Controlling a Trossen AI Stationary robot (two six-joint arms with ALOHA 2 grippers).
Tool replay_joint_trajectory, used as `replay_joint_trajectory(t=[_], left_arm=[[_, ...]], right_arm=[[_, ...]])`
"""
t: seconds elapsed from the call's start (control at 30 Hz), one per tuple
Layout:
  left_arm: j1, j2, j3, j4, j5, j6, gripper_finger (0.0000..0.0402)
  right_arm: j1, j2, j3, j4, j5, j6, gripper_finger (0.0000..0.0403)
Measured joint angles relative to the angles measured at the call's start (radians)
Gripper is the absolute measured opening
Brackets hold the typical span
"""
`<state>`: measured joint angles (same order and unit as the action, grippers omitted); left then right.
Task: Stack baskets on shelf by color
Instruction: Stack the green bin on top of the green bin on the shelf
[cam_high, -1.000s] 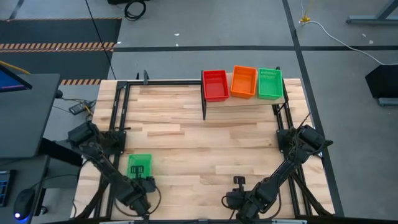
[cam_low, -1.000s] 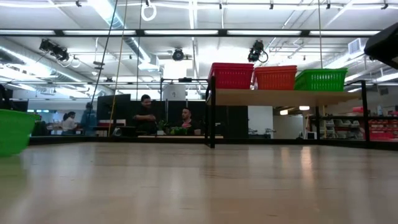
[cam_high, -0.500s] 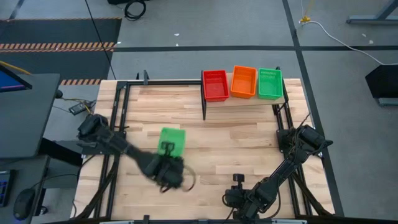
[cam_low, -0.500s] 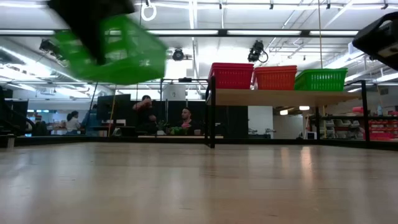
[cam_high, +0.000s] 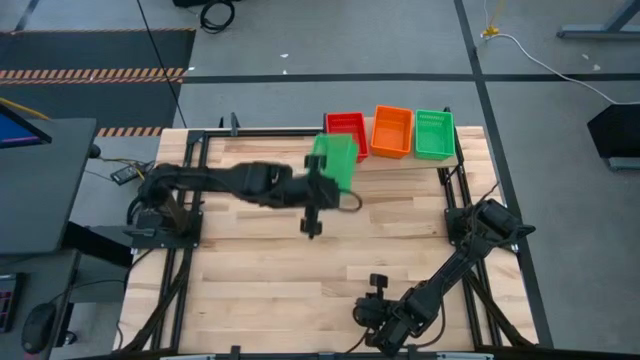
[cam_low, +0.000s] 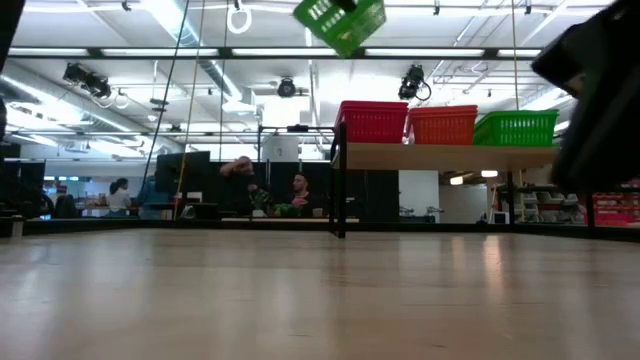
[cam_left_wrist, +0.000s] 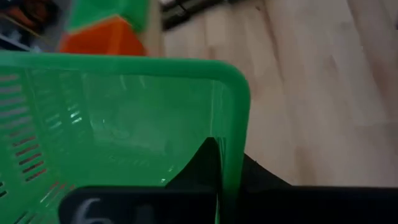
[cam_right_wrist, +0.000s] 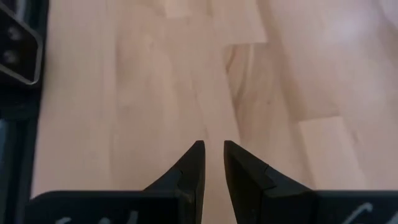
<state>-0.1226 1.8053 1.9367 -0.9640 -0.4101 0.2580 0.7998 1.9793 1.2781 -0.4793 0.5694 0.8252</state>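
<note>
One green basket (cam_high: 334, 160) hangs pinched by its rim in the left gripper (cam_high: 318, 187), high beside the shelf (cam_high: 400, 160), likely to clear the red basket (cam_high: 349, 127). The right gripper (cam_right_wrist: 210, 163) waits low, holding nothing, fingers slightly apart.

Visible basket count is four: one red basket (cam_high: 343, 123), one orange basket (cam_high: 392, 131), and two green units, namely the green basket on the shelf (cam_high: 434, 133) and the carried green basket (cam_high: 333, 160). One shelf (cam_low: 440, 155) is present, and in the low view it carries three basket positions, one per color. Two arms are visible, each with one gripper: the left gripper (cam_high: 318, 187) and the right gripper (cam_right_wrist: 210, 163), and the background of the low view shows at least three people (cam_low: 240, 183).
</note>
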Motion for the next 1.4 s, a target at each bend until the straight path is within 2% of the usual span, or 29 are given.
replay_joint_trajectory(t=[0.17,0.33,0.4,0.5,0.63,0.8,0.9,1.0,1.2,1.4], left_arm=[[0.061,0.021,0.097,0.036,0.003,0.068,0.0003],[0.075,0.021,0.092,-0.040,0.052,0.079,0.0003],[0.069,0.021,0.068,-0.100,0.118,0.132,0.0004],[0.050,0.022,0.027,-0.247,0.223,0.261,0.0004],[0.006,0.021,-0.042,-0.377,0.251,0.463,0.0003],[-0.041,0.021,-0.094,-0.344,0.252,0.570,0.0003],[-0.067,0.021,-0.112,-0.296,0.249,0.673,0.0003],[-0.090,0.021,-0.111,-0.263,0.218,0.750,0.0003],[-0.099,0.021,-0.112,-0.247,0.216,0.782,0.0003],[-0.086,0.027,-0.110,-0.270,0.256,0.785,0.0003]], right_arm=[[-0.032,0.000,-0.010,-0.005,0.009,-0.023,0.0066],[-0.063,-0.008,-0.002,-0.108,0.025,-0.036,0.0066],[-0.069,-0.038,0.008,-0.194,0.037,-0.016,0.0063],[-0.072,-0.112,0.041,-0.337,0.099,0.045,0.0056],[-0.080,-0.246,0.074,-0.514,0.158,0.170,0.0046],[-0.146,-0.452,0.081,-0.620,0.173,0.260,0.0048],[-0.243,-0.557,0.081,-0.633,0.092,0.217,0.0065],[-0.369,-0.605,0.081,-0.632,-0.057,0.156,0.0089],[-0.563,-0.606,0.081,-0.627,-0.313,0.018,0.0137],[-0.669,-0.603,0.080,-0.561,-0.480,-0.041,0.0159]])
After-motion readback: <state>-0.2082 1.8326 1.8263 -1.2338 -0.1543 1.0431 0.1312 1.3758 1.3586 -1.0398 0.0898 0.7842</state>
